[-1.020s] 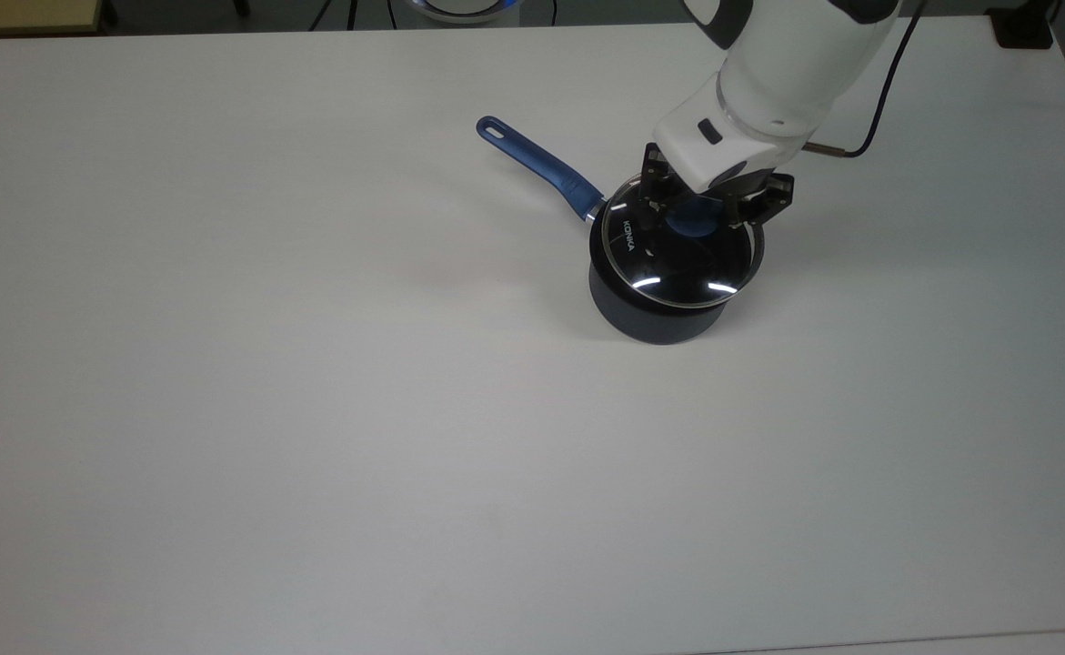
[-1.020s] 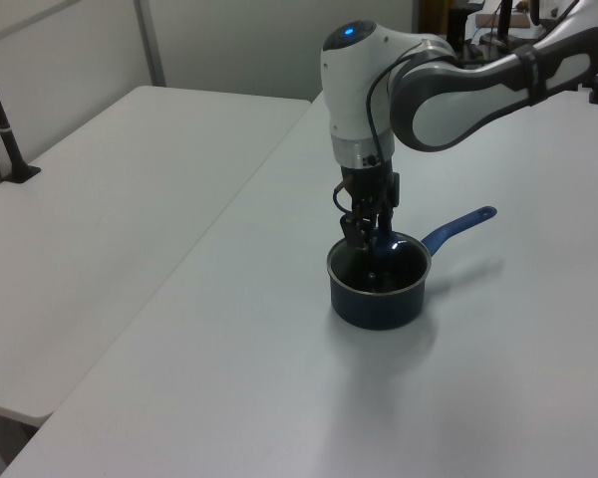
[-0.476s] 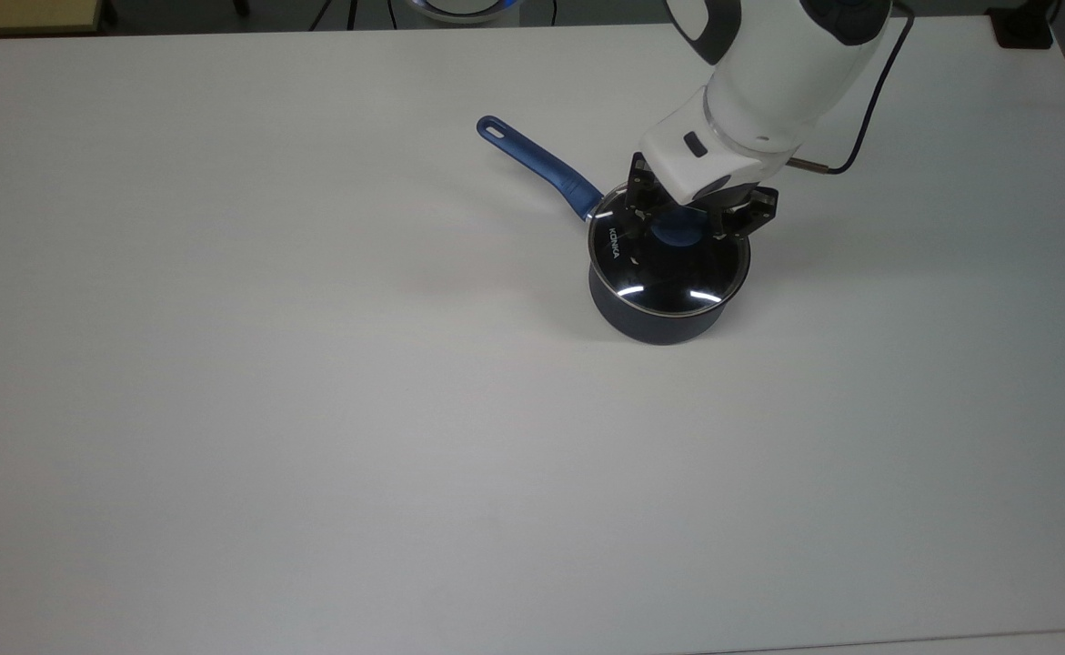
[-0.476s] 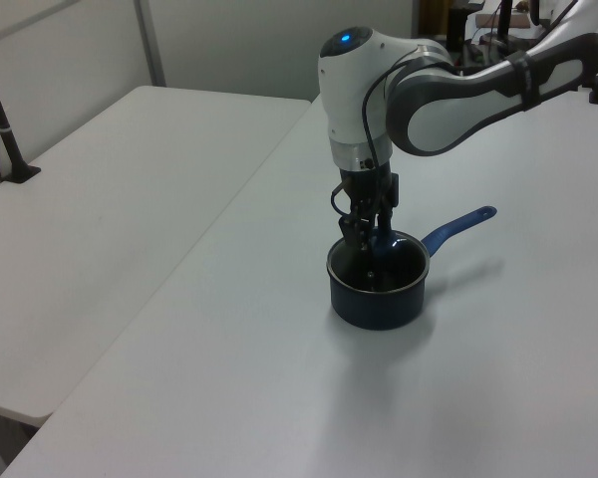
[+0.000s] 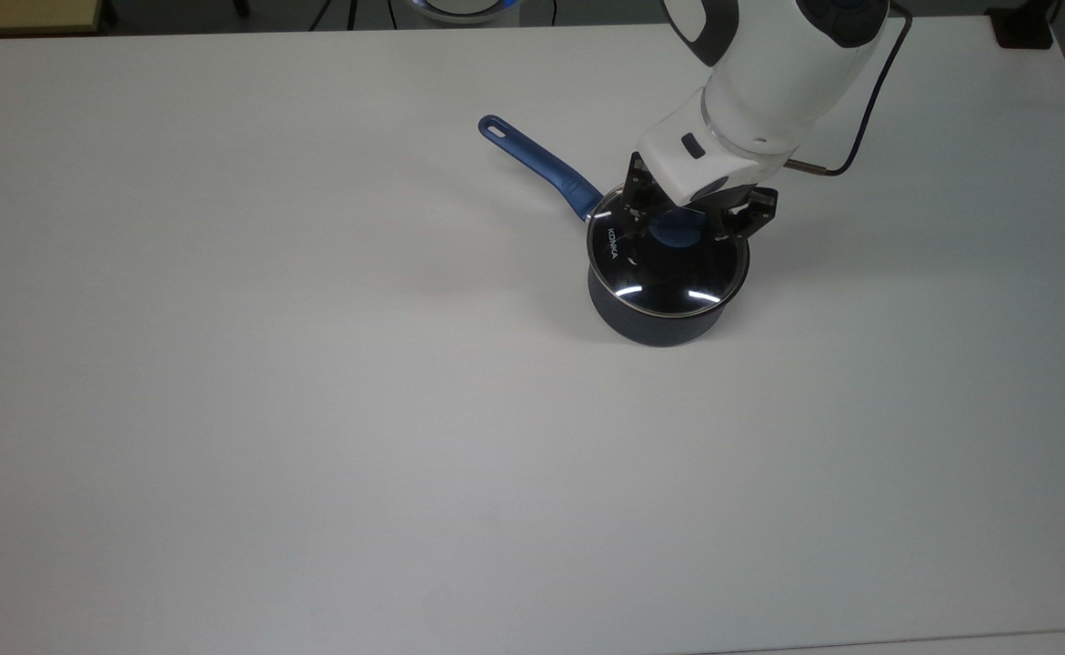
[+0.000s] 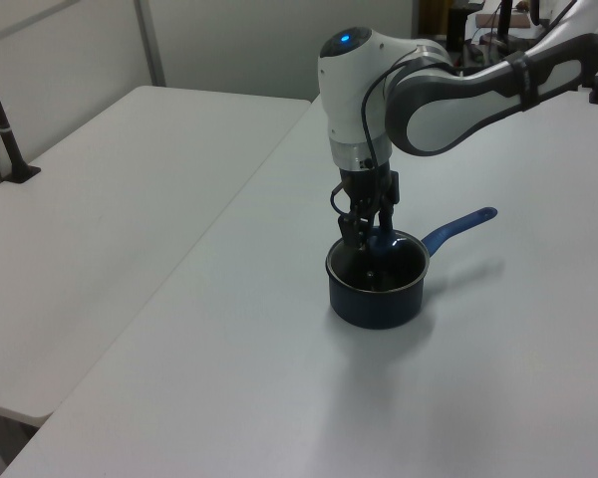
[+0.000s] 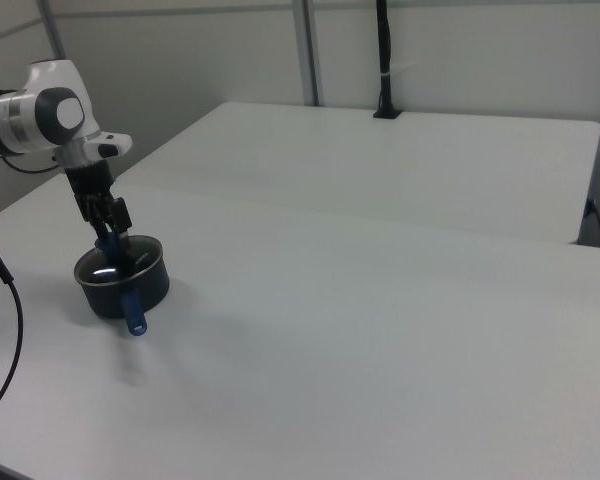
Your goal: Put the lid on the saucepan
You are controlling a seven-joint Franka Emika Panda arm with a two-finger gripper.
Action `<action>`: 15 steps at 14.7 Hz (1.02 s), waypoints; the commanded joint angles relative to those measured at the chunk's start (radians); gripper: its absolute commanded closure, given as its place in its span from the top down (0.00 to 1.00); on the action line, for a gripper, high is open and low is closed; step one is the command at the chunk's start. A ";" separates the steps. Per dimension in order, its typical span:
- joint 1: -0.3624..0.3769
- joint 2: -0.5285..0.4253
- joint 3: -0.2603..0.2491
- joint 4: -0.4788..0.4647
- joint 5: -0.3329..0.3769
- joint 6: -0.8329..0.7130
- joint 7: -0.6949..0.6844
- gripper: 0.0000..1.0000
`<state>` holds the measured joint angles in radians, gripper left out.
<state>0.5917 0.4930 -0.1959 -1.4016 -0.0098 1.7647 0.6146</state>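
Observation:
The saucepan (image 5: 658, 326) is dark navy and stands on the white table (image 5: 314, 409), right of centre in the top view. Its long blue handle (image 5: 541, 166) points to the upper left of the top view. The glass lid (image 5: 668, 268) with its steel rim lies level on the saucepan's rim. My gripper (image 5: 683, 224) reaches straight down over it, opening around the lid's blue knob. From the left view the gripper (image 6: 367, 235) dips onto the saucepan (image 6: 375, 304). In the right view the gripper (image 7: 114, 240) stands above the saucepan (image 7: 110, 292).
A black cable (image 5: 869, 118) trails from the arm toward the top view's upper right. A second white table (image 6: 130, 199) lies beside this one, with a black post (image 6: 5, 129) on it. Wide bare tabletop surrounds the pan.
The gripper carried the lid a little toward the top view's left and lowered it; the lid went from offset above the rim to seated squarely on the saucepan.

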 commanded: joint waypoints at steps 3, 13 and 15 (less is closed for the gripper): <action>0.007 -0.007 -0.010 0.003 -0.004 0.010 0.022 1.00; -0.140 -0.175 -0.016 0.000 -0.001 -0.132 -0.163 1.00; -0.187 -0.194 -0.016 -0.003 -0.002 -0.186 -0.281 1.00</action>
<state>0.4596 0.3444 -0.2134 -1.3772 -0.0098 1.6482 0.4841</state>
